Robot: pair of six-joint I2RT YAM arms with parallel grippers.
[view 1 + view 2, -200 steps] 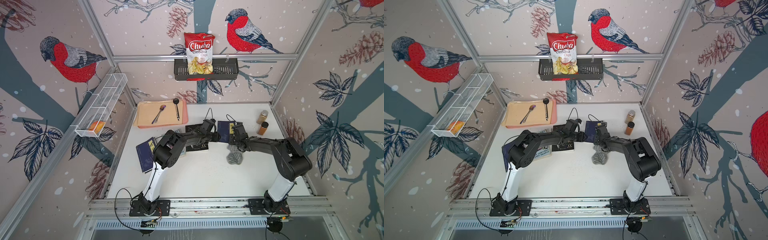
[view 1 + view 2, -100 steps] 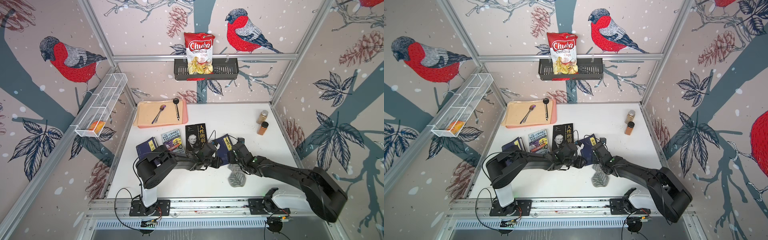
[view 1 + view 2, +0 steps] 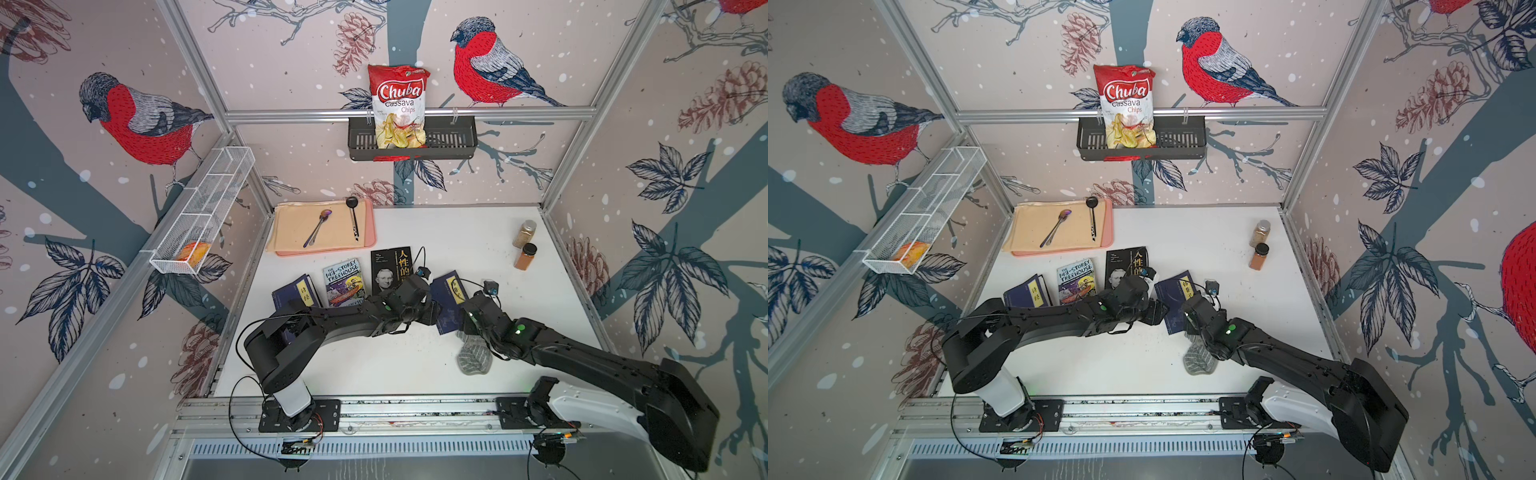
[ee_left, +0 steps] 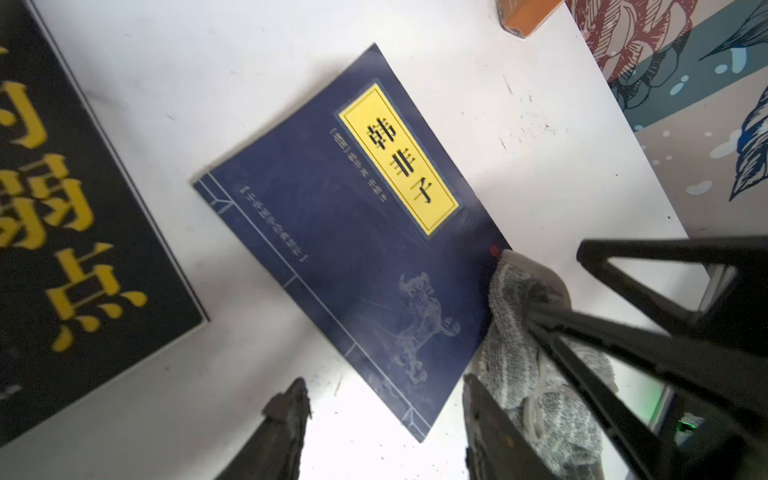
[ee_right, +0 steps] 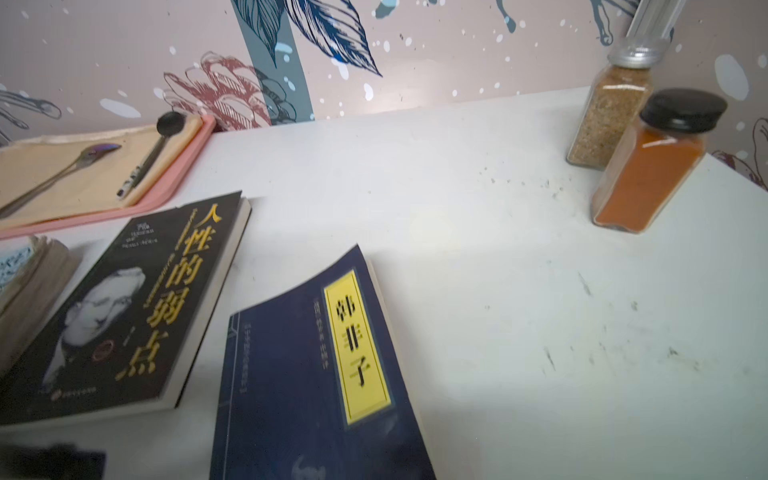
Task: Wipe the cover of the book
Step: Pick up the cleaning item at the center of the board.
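Stands on two bases bolted to the near rail, with both arms reaching forward over the white table [image 3: 407,374]. Holds the left arm [image 3: 332,324] folded above its base at the near left, then stretched forward and rightward, with the left gripper [image 4: 384,419] at the near end of the navy book [image 4: 353,249]. Shows its two fingertips [image 4: 286,415] well apart in the left wrist view, astride the book's near corner and gripping nothing; cannot tell whether they touch the cover. Holds the right arm [image 3: 582,357] stretched from the near right corner, long forearm slanting left, wrist above the grey cloth [image 3: 473,357] lying on the table on the near side of the book. Holds the right gripper [image 4: 555,278] spread wide at the book's near right edge, with one finger across the cloth; has the cloth touching that edge but not pinched. Has the book flat and cover up, right of the table's middle, long axis near to far, far end leaning slightly left, spine toward the left arm, yellow title label at the far right. Sets it just right of the black portrait book [image 3: 390,270], apart from it, with spice jars [image 3: 525,255] farther off to the right
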